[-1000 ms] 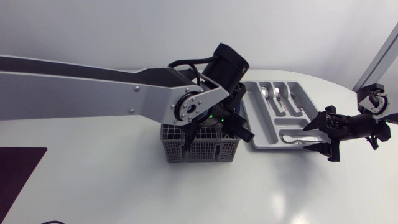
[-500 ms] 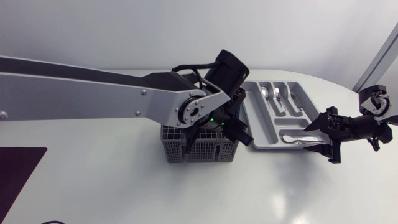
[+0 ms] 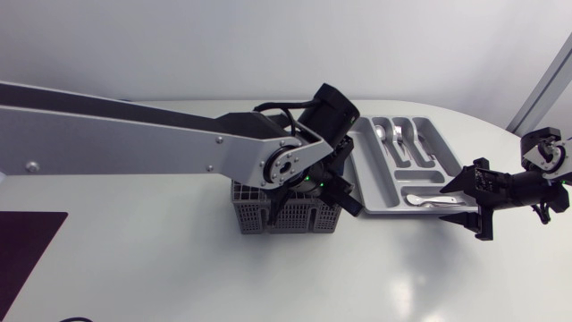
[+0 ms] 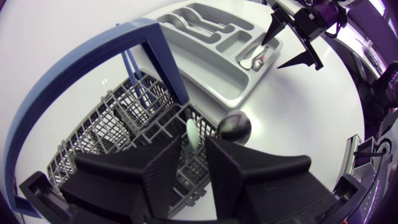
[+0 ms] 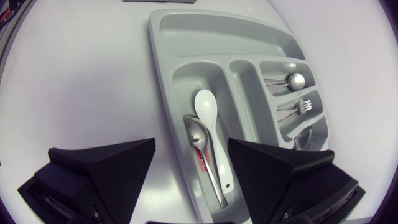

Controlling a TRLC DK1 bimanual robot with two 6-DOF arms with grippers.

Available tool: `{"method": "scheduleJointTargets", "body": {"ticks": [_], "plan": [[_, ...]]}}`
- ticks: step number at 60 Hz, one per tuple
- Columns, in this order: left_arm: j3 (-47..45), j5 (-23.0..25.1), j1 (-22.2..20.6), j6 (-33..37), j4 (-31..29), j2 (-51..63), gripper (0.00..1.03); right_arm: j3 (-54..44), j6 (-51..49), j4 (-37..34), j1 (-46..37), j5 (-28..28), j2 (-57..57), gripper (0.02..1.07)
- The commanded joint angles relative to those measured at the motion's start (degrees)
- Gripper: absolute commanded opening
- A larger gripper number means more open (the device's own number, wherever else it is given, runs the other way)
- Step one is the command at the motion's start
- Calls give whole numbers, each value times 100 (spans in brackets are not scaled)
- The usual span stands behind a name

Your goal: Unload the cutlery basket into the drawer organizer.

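The dark grey cutlery basket [image 3: 286, 215] stands mid-table, and its blue carrying handle [image 4: 81, 68] arches ahead of my left gripper [image 4: 194, 146]. That gripper [image 3: 332, 192] hovers above the basket's right end, open by a narrow gap. A pale utensil handle [image 4: 193, 132] stands between its fingertips, and a black round-headed utensil [image 4: 234, 126] sits just beside. The grey drawer organizer [image 3: 380, 183] lies right of the basket. My right gripper [image 5: 191, 149] hovers wide open at the organizer's near end, over a white spoon [image 5: 207, 111] and a metal spoon [image 5: 204, 144].
Forks [image 5: 302, 107] and other metal cutlery [image 3: 399, 136] fill the organizer's far compartments. A dark mat [image 3: 22, 246] lies at the table's front left corner. My long left arm [image 3: 134, 143] spans the table's left half.
My left gripper sank a little lower over the basket and its fingers drew closer around the pale handle. The right gripper drifted slightly back from the organizer, still open.
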Motion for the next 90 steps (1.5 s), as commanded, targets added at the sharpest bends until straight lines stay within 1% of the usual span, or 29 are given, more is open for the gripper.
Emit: {"method": "scheduleJointTargets", "body": {"ticks": [1, 18, 40, 50, 70, 77, 90], "plan": [[137, 30, 60, -166, -25, 137, 7, -122, -88, -32, -45, -61, -133, 86], [-3, 83, 130, -166, -25, -3, 6, -140, -88, -49, -45, -79, -168, 86], [-126, 426, 165, -201, -25, -601, 6, -201, -88, -84, -37, -79, -300, 86], [-197, 478, 157, -166, 1, -689, 6, -201, -97, -93, -37, -70, -317, 86], [-293, 540, 95, -122, 89, -785, 6, -254, -97, -93, -37, -70, -335, 86], [-328, 628, 16, -69, 150, -785, 6, -254, -106, -93, -37, -70, -326, 86], [-293, 628, -125, 36, 238, -821, 6, -298, -132, -93, -45, -70, -361, 86]]}}
